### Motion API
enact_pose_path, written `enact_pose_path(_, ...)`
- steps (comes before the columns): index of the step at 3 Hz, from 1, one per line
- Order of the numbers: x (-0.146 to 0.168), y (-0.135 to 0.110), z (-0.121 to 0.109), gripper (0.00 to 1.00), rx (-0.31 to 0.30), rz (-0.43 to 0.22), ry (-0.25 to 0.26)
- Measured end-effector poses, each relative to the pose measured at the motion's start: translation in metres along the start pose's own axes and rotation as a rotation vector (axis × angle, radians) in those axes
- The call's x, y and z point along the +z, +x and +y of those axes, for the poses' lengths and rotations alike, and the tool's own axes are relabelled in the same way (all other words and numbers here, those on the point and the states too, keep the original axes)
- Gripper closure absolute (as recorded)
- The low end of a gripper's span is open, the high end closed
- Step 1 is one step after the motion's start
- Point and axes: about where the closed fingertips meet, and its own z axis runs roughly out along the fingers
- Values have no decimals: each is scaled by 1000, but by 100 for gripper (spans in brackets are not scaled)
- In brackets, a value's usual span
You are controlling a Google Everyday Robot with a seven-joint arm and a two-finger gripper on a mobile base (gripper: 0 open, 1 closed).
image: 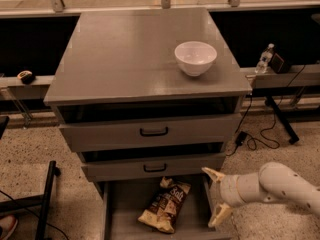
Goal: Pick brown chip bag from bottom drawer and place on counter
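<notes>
The brown chip bag [165,205] lies flat on the floor of the pulled-out bottom drawer [125,215], dark brown with white lettering and a tan lower part. My gripper [216,196] is at the drawer's right wall, to the right of the bag and apart from it. Its two tan fingers [212,174] are spread wide and hold nothing. The grey counter [125,54] tops the cabinet above.
A white bowl [195,57] stands on the counter's right side. Two upper drawers with black handles [153,132] are slightly pulled out. A water bottle [264,59] and cables [260,139] sit to the right. A black frame leg [46,194] is at the lower left.
</notes>
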Motion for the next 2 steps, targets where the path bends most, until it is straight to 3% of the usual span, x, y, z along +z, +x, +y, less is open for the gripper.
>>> enact_pose_path(1, 1, -3, -1, 0, -17, -5, -10)
enact_pose_path(2, 23, 15, -2, 0, -60, 69, -64)
